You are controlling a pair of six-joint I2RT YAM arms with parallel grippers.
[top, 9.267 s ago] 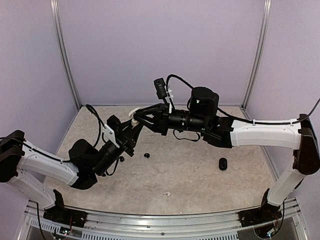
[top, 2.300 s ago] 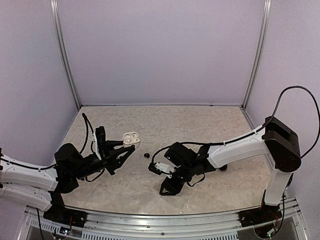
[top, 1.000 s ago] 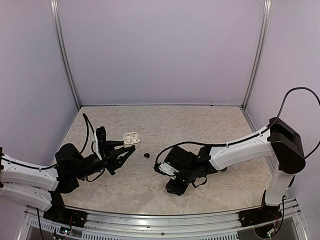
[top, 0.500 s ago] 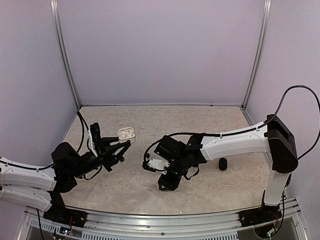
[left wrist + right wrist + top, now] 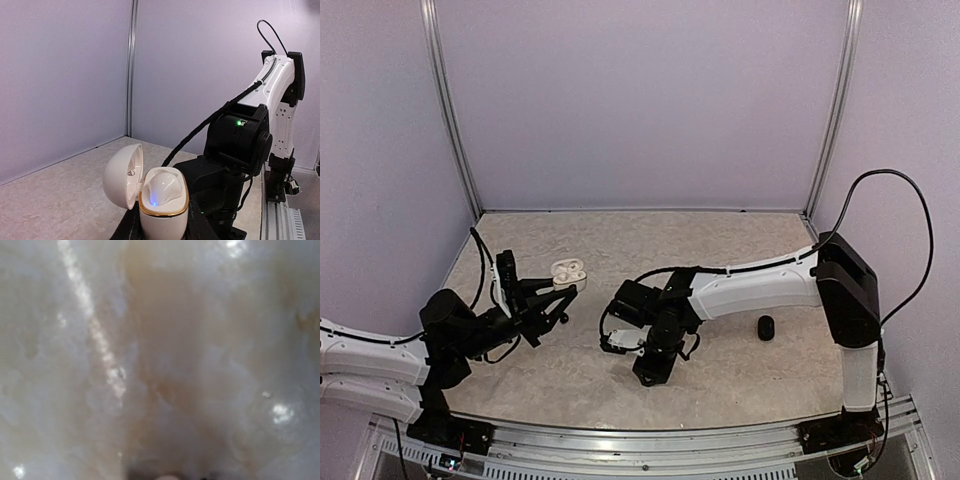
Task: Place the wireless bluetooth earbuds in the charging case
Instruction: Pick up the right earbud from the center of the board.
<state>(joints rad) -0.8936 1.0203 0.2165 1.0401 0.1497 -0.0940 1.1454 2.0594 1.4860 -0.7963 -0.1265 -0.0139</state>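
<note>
**Top view.** The left end effector (image 5: 564, 284) is clamped on the base of the white charging case (image 5: 568, 270). It holds the case above the surface (image 5: 750, 255) with the lid thrown open, and both sockets appear empty. The right end effector (image 5: 650, 368) points straight down at the surface near the front edge, well apart from the case. How wide its fingers stand, and whether they hold anything, cannot be told here. The earbuds cannot be made out, and one may lie hidden under the right arm. A black pebble-shaped object (image 5: 765, 327) lies apart, to the right.

**Left wrist view.** The charging case stands upright between the fingers, with its lid (image 5: 124, 175) hinged to the left. A blue light (image 5: 153, 203) glows inside, and no dark bud is seated there. The right arm is bent low just beyond.

**Right wrist view.** Only blurred, mottled surface shows, pressed very close. The fingers are out of frame and no bud can be identified.

**Reading.** The step in hand appears to be the pick-up of a bud from the surface while the open case is presented. The next move likely calls for a light, well-centred pinch on a tiny glossy bud. After that come a lift and a carry across to an empty socket, with the bud aligned to it.
</note>
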